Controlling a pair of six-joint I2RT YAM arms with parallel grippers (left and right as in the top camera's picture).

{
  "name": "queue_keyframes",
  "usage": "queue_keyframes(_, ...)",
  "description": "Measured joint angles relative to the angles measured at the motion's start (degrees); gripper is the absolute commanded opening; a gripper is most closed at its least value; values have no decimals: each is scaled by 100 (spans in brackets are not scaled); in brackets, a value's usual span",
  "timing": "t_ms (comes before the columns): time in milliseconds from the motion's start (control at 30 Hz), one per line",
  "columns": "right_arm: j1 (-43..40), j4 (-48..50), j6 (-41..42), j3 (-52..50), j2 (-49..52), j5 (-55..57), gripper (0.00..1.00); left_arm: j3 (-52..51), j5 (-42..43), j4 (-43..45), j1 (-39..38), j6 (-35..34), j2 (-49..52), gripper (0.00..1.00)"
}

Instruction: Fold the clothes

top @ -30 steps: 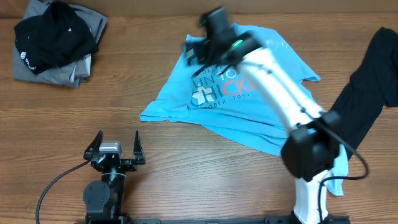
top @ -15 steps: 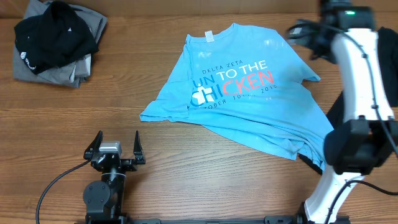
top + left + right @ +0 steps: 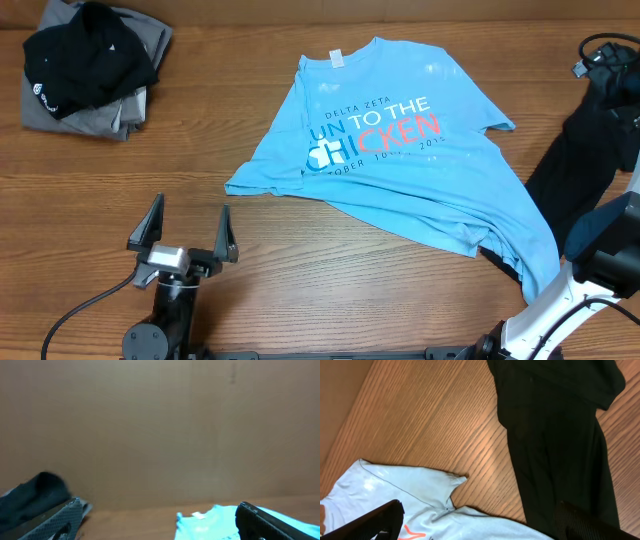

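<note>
The sky-blue T-shirt (image 3: 400,150) lies spread face up mid-table, white and red lettering showing, its lower right part rumpled. It also shows in the left wrist view (image 3: 210,520) and the right wrist view (image 3: 395,490). The long black garment (image 3: 580,160) lies at the right edge, also seen in the right wrist view (image 3: 555,435). My left gripper (image 3: 185,235) is open and empty near the front left, well short of the shirt; its fingers (image 3: 160,532) point at the back wall. My right gripper (image 3: 480,515) is open and empty, hovering above the black garment.
A pile of a black garment on grey ones (image 3: 90,65) sits at the back left corner, also in the left wrist view (image 3: 30,495). The right arm (image 3: 560,300) rises at the front right, over the shirt's hem.
My right arm has swung from over the shirt's chest to the far right, above the black garment. My left gripper has lifted and tilted up. The shirt now lies uncovered.
</note>
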Motion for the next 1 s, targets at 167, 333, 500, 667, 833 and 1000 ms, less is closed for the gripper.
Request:
queue_keyframes(167,-2,-2,2,0,0,-70,100,527,337,-409,0,-39,407,100)
queue_keyframes(333,-2,-7,2,0,0,-76,100,2135,881,-1158,0,160,2070,100)
queue_keyframes(500,-2,-2,4,0,0,-74,100,4579,1794,-2986,-4,393,4640,100)
queue_keyframes(667,-2,-4,7,0,0,-92,100,6157,2830,-3687,-24,369,6758,100)
queue_keyframes(833,-2,-2,20,0,0,-94,100,7099,2566,-4881,-334,258,8109,100)
queue_keyframes(1000,0,-2,20,0,0,-94,100,8004,988,-5921,-1346,380,8988,100)
